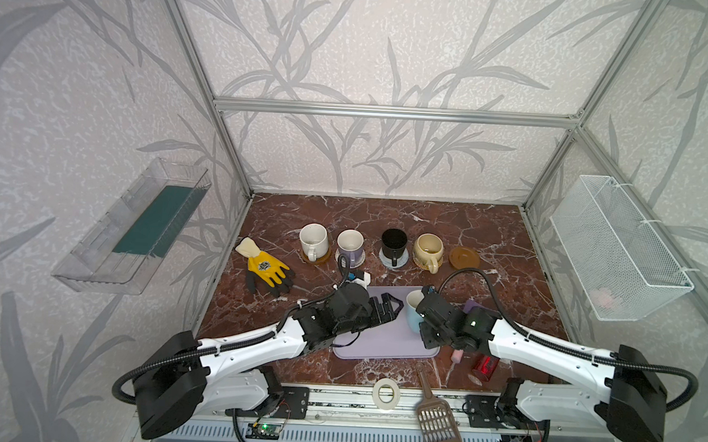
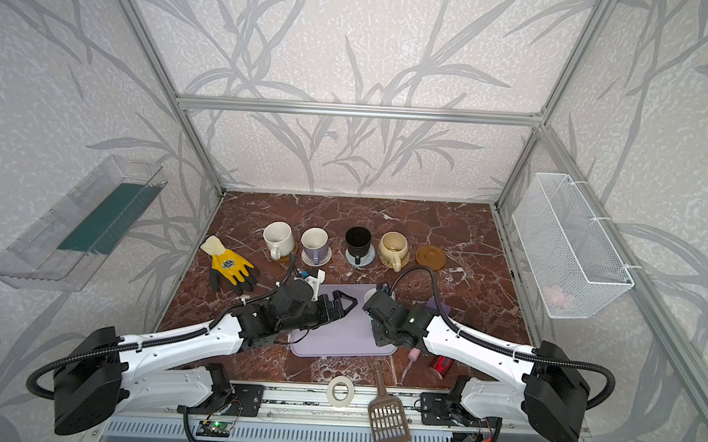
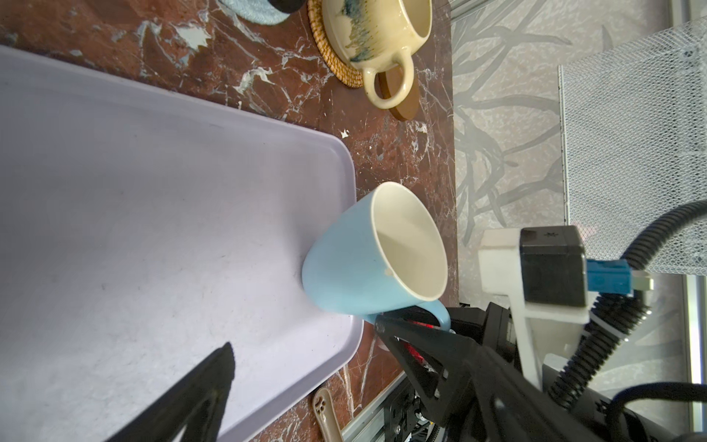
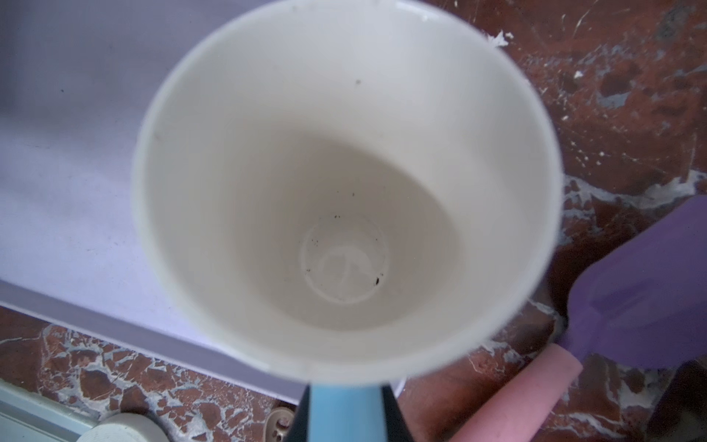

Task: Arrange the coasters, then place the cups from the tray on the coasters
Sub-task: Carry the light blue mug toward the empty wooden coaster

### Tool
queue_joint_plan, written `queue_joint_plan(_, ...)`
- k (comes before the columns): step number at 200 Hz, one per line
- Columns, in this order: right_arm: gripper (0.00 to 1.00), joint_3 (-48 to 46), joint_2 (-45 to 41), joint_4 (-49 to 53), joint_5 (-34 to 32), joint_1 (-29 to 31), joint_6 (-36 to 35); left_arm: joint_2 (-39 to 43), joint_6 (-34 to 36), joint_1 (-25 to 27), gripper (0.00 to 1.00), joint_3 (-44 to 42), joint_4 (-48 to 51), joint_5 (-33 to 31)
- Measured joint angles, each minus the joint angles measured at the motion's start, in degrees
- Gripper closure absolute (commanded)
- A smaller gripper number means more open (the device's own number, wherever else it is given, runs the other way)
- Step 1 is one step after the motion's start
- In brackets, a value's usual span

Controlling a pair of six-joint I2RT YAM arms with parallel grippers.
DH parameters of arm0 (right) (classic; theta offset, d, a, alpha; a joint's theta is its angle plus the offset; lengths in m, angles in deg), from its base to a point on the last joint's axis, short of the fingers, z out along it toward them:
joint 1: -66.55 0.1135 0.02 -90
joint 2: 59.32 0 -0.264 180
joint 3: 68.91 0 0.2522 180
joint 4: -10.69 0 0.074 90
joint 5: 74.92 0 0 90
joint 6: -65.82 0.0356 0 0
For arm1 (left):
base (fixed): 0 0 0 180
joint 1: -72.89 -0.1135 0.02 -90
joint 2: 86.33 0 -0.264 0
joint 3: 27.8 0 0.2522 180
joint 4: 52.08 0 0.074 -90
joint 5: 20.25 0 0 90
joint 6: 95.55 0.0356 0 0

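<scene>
Front edge: a brown slotted scoop [image 1: 433, 417] lies with its handle on the desk [image 1: 489, 233] and its head over the rail. A white tape ring [image 1: 387, 393] sits just left of it.
Tray: the pale lavender tray [image 1: 379, 342] lies near the middle of the desk's front edge and carries 1 cup.
Light blue cup: the light blue cup [image 1: 410, 314] is at the tray's right end, mouth up, white inside (dark specks dot the bottom in the right wrist view). I cannot tell whether its base touches the tray.
Right claw: the right claw [image 4: 346, 411] is clamped on that cup's blue handle, with 1 black finger on each side.
Left claw: the left claw [image 1: 390, 309] hangs over the tray's far part, just left of the cup, with its fingers spread wide apart.
Far row: 4 cups stand in a line parallel to the desk's far edge.
- The white speckled cup [image 1: 314, 238] is on the left wooden coaster [image 1: 316, 258].
- The lavender cup [image 1: 350, 247] is on the white-beige coaster [image 2: 326, 257].
- The black cup [image 1: 393, 240] is on the grey-blue coaster [image 1: 402, 261].
- The cream-yellow cup [image 1: 428, 248] is on the rattan coaster [image 1: 418, 263].
Row's right end: the bare wooden coaster [image 1: 465, 257] lies just beside the rattan one.
Left edge: a yellow-and-black glove [image 1: 266, 267] lies flat near it.
Front right: a red can [image 1: 484, 366] and a pink cylinder [image 1: 456, 355] lie beside the tray, partly under the right arm.
</scene>
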Motion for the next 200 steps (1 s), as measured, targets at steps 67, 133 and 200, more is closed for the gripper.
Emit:
queue_joint_plan(67,1.0,-0.8,-3.1,-0.1,-0.7,0.0,1.8,-0.4,1.5,-1.3,0.01,3.0,0.4,1.5)
queue_joint_plan(133,1.0,-2.6,-10.1,-0.5,-4.2,-2.1,0.3,-5.9,1.7,-2.2,0.01,7.1,-0.2,2.9)
queue_joint_plan(200,1.0,-2.5,-11.5,-1.3,-2.0,-15.9,-5.3,-11.6,3.3,-2.2,0.01,16.2,-0.1,2.5)
